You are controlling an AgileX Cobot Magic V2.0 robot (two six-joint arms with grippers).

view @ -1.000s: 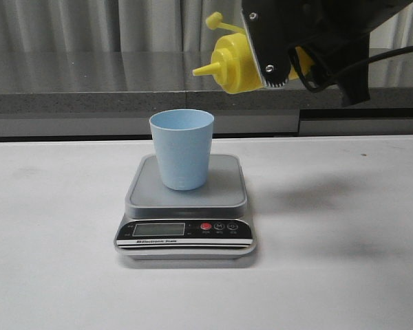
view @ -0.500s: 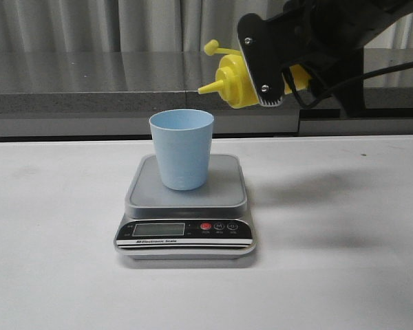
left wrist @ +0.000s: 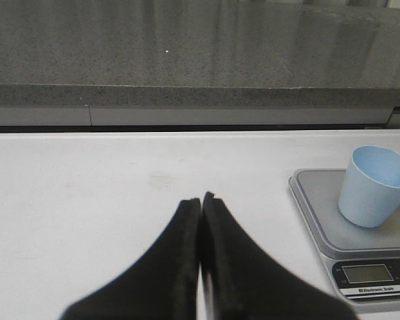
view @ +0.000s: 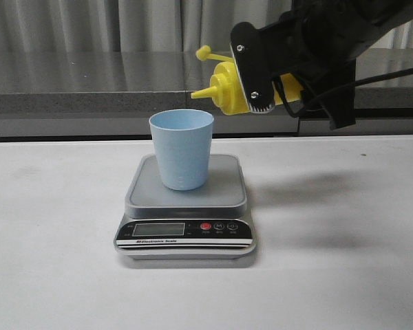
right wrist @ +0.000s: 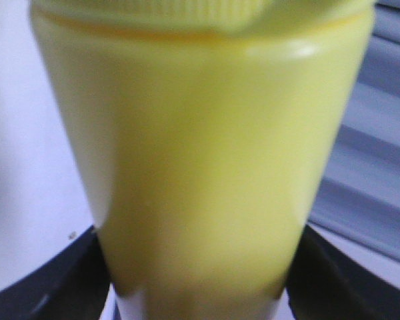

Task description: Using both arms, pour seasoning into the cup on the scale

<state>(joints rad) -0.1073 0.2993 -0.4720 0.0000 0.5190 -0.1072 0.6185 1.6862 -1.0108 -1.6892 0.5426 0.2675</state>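
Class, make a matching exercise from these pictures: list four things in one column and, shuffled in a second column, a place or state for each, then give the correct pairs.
Things:
1. light blue cup
2. yellow squeeze bottle
3. left claw
4. scale

Places or states:
A. shut, holding nothing, over the white table
B. standing upright on the grey platform
C. held on its side in the air by the right claw, nozzle towards the cup
D. resting on the white table, display at the front

Pairs: 1-B, 2-C, 3-A, 4-D
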